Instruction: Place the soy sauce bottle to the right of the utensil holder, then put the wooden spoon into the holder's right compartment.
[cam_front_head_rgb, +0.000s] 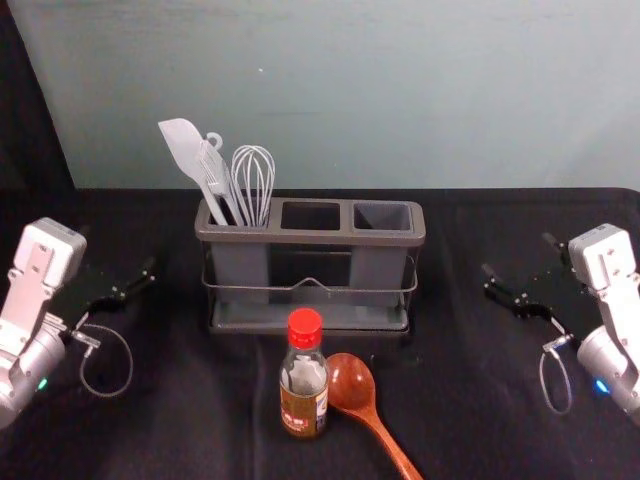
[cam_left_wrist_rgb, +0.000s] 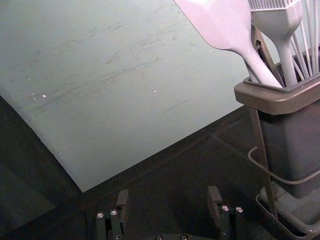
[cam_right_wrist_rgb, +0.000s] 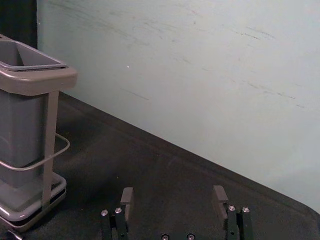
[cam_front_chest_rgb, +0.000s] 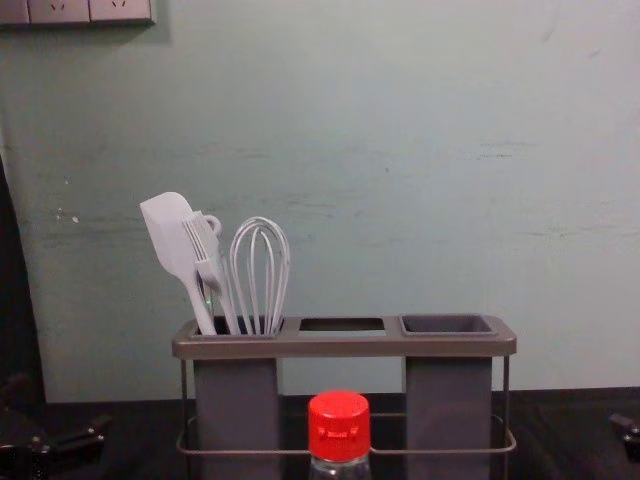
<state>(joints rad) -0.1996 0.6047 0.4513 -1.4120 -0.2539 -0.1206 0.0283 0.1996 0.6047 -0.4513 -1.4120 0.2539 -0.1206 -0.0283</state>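
Starting with red-capped glass bottle (cam_front_head_rgb: 304, 388), likely: black left gripper (cam_left_wrist_rgb: 168, 197), black right gripper (cam_right_wrist_rgb: 173, 196) spread empty at either side; right should reach, grasp.

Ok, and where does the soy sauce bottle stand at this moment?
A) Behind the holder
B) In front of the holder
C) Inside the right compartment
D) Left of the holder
B: in the head view, the bottle stands upright on the near side of the holder.
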